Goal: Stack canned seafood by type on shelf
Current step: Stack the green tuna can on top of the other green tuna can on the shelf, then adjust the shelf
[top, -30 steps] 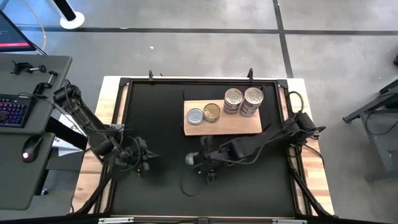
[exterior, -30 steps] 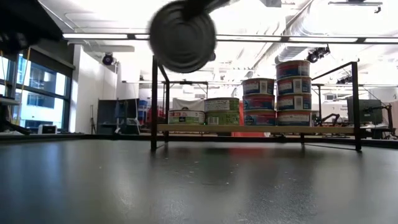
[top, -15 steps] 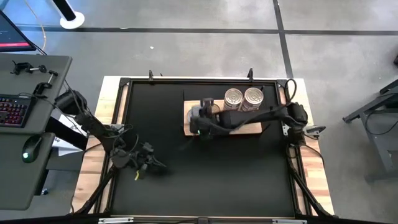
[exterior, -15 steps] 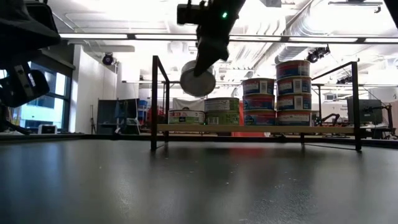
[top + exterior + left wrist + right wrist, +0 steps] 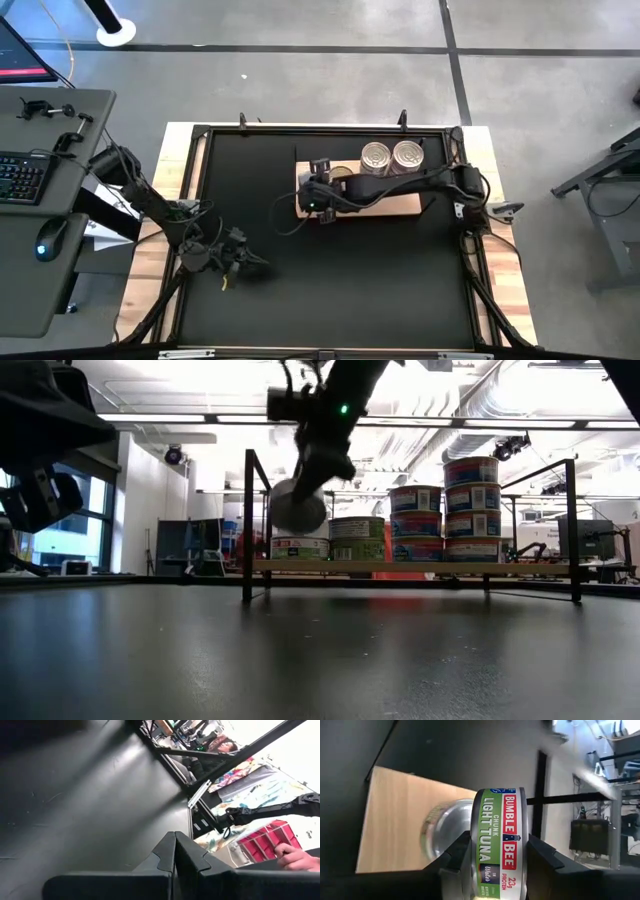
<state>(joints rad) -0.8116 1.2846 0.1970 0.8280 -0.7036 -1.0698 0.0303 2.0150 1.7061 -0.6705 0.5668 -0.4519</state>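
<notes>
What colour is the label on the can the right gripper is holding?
Green with a red brand patch on the tuna can, clearest in the right wrist view.

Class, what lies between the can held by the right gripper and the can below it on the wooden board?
Nothing: in the low view, open air separates the held tuna can from the short can on the light-wood board.

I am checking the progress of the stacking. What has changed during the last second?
The right gripper, shut on a Bumble Bee tuna can, carried it from mid-mat over the shelf's left end, above the can there. The other stacks stayed unchanged. The left gripper, shut, shifted slightly.
</notes>
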